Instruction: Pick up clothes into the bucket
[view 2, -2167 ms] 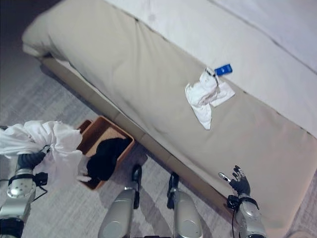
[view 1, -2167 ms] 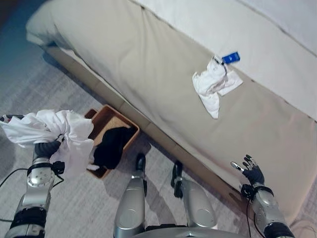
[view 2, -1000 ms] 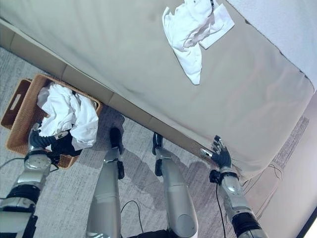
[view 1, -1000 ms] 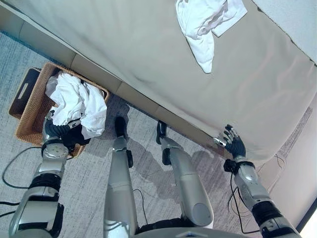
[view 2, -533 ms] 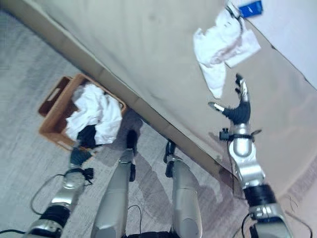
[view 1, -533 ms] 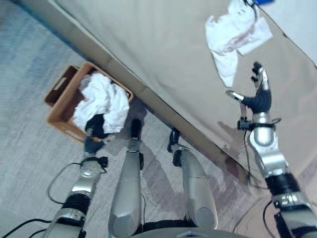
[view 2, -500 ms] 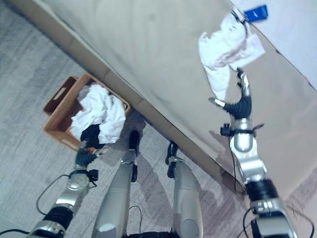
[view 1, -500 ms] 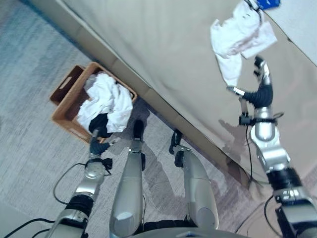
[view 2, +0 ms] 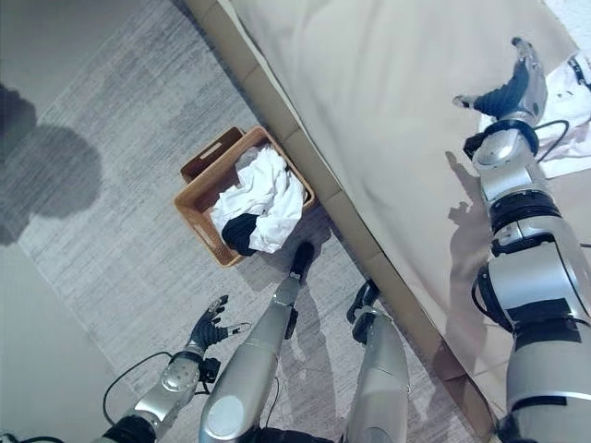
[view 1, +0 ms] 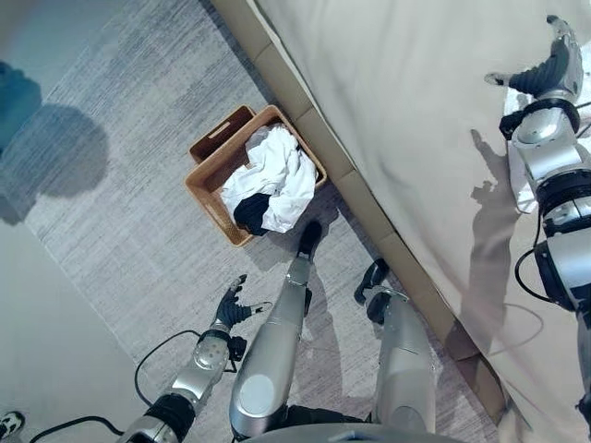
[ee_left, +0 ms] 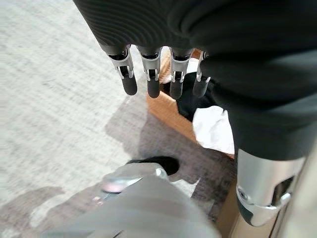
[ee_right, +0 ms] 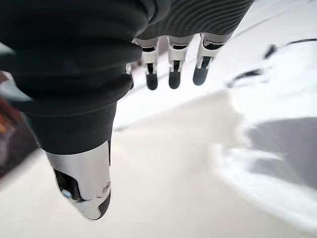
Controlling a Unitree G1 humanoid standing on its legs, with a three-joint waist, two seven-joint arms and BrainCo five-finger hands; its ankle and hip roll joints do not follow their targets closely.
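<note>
A brown wicker basket (view 1: 211, 209) stands on the grey carpet beside the bed base. A crumpled white garment (view 1: 275, 173) lies in it on top of a dark garment (view 1: 251, 212). My left hand (view 1: 229, 312) hovers open and empty above the carpet, well short of the basket; its straight fingers (ee_left: 151, 85) point towards the basket corner (ee_left: 166, 106). My right hand (view 2: 506, 95) is open above the beige bed cover (view 1: 416, 111), close to a second white garment (view 2: 578, 125) lying on the bed. Past its straight fingers (ee_right: 173, 75) that garment (ee_right: 277, 74) shows.
The bed's long beige base (view 1: 319, 125) runs diagonally beside the basket. Open grey carpet (view 1: 129, 212) spreads to the left, up to a pale strip of bare floor (view 1: 46, 351). A dark strap (view 2: 580, 66) lies on the white garment on the bed.
The camera has swung. My left hand has let go of the white garment, now in the basket, and drawn back. My right hand has moved over the bed towards the other garment.
</note>
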